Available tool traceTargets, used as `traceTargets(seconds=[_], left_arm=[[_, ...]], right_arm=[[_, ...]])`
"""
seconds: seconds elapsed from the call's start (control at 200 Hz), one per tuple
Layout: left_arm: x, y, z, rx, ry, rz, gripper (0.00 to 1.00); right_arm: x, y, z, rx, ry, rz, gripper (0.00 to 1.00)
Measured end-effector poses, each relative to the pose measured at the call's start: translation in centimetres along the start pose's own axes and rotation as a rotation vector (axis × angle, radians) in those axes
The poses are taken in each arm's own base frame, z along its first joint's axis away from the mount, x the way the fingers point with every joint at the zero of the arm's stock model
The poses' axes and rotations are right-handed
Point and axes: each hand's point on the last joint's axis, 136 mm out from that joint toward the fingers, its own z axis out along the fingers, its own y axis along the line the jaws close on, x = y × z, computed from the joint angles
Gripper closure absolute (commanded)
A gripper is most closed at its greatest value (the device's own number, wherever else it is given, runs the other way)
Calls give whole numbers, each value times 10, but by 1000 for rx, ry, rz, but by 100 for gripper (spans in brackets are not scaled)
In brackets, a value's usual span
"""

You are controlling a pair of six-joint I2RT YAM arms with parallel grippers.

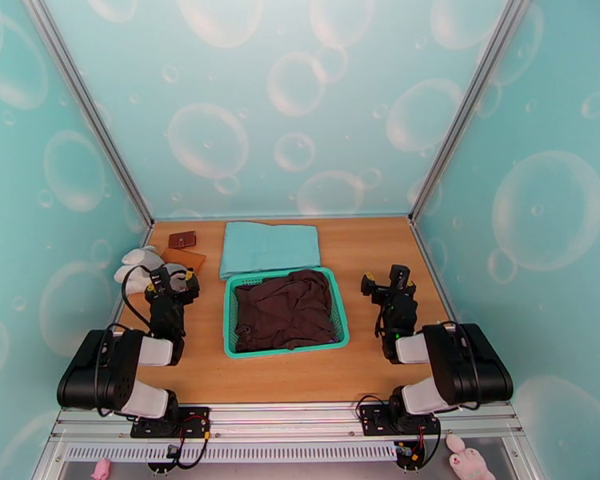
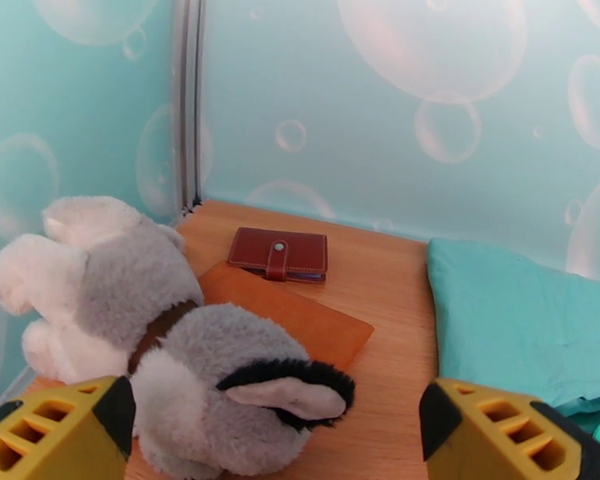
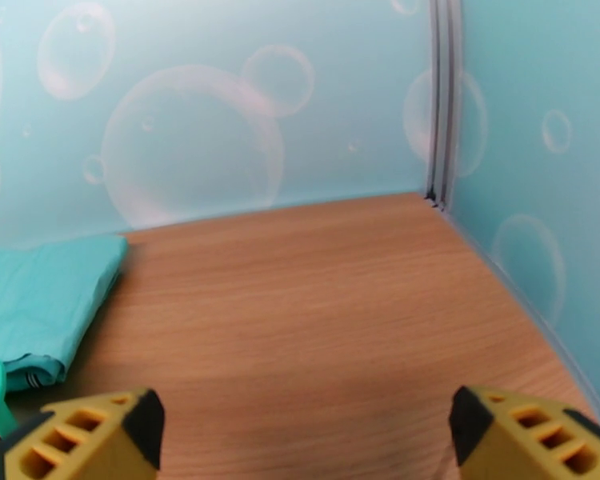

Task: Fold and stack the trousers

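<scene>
The dark brown trousers (image 1: pixel 286 310) lie crumpled in a teal basket (image 1: pixel 342 314) at the middle of the table. My left gripper (image 1: pixel 172 283) hovers to the basket's left, open with nothing between its yellow fingers (image 2: pixel 56 430). To the basket's right, my right gripper (image 1: pixel 388 285) is open as well, its yellow fingertips (image 3: pixel 532 438) spread wide over bare wood.
A folded light teal cloth (image 1: pixel 270 246) lies behind the basket. At the back left sit a grey and white plush toy (image 2: pixel 164 330), a brown wallet (image 2: pixel 278 254) and an orange-brown flat pad (image 2: pixel 300 318). Bubble-patterned walls enclose the table. Bare wood (image 3: pixel 300 314) stretches to the back right corner.
</scene>
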Motion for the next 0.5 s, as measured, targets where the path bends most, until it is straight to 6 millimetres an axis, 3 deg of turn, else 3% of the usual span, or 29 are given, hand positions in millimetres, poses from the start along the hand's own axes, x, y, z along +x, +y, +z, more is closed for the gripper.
traceTargets(seconds=[0.08,0.155,0.21,0.28,0.38,0.43,0.5], left_arm=[[-34,-26,-11,55,-35,-45,1],[-70,-63,-20,163,-36,-116,1],[-96,-103,-31,302,-8,-169,1],[-112,-158,-58,504,60,-202,1],[-103,-227,-112,751,224,-161,1],[-90,-250,-132,820,308,-119,1],[-62,-277,-155,876,447,-25,1]], right_arm=[[-29,19,-10,11,-47,13,1],[-52,34,-6,12,-27,61,1],[-68,46,2,-13,6,106,1],[-81,64,6,-70,49,148,1],[-70,93,-11,-183,131,180,1],[-58,102,-24,-237,161,188,1],[-37,100,-45,-284,183,202,1]])
